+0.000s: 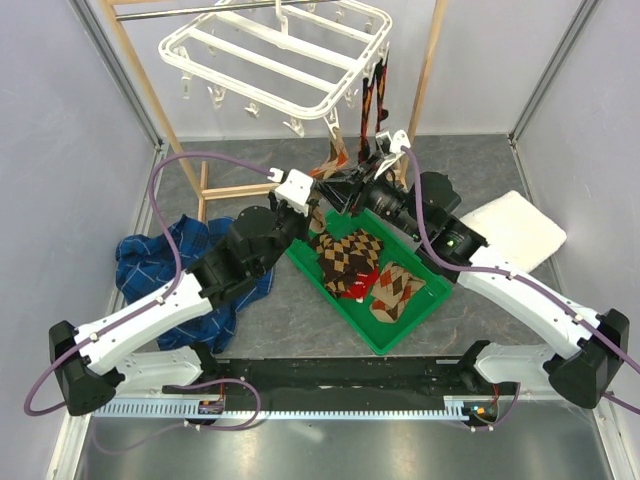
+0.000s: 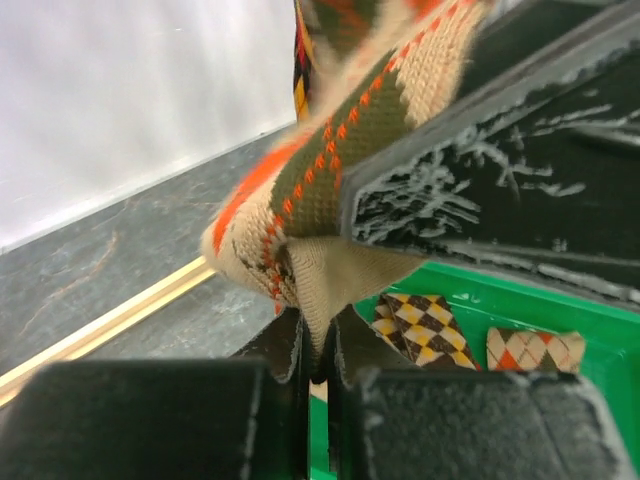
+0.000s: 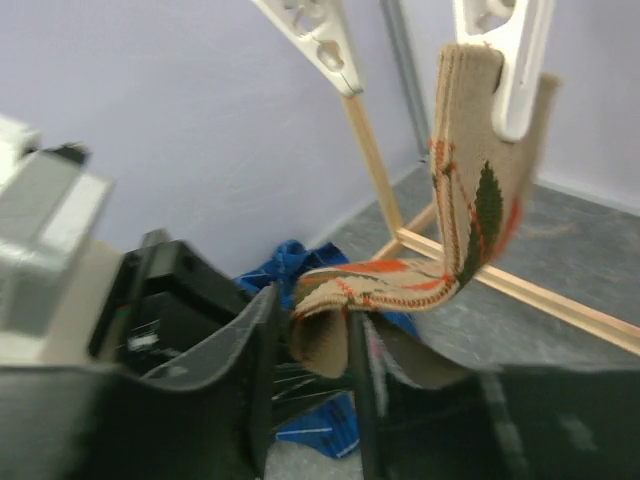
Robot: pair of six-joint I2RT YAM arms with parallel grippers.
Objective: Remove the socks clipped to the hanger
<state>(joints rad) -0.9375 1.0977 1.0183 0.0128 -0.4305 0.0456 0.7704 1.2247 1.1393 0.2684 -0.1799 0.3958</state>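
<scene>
- The left gripper (image 2: 318, 350) is pinched shut on the loose lower end of a tan sock (image 2: 330, 170) with green and orange marks. The cloth bunches out just above its fingertips.
- The right gripper (image 3: 312, 385) sits close against the left one. Its fingers (image 3: 262, 360) stand partly apart and a fold of the same sock droops into the gap. I cannot tell whether they press on the fold.
- From both grippers the tan sock bends upward, and its cuff is caught in a white clip (image 3: 512, 70) that hangs from the hanger (image 1: 275, 55).
- An empty clip (image 3: 320, 35) dangles just beside it.
- Two darker argyle socks (image 1: 378, 95) hang from the hanger's right edge, above the grippers.
- The hanger hangs tilted from the top bar of a wooden rack (image 1: 432, 50) at the far side of the table.
- Right beneath the grippers lies a green tray (image 1: 325, 283). It holds a brown argyle sock (image 1: 348, 255), a tan-and-orange sock (image 1: 398, 288) and a scrap of red between them.
- A blue plaid cloth (image 1: 165, 262) lies crumpled under the left arm, left of the tray.
- A white folded cloth (image 1: 515, 232) lies to the right of the tray.
</scene>
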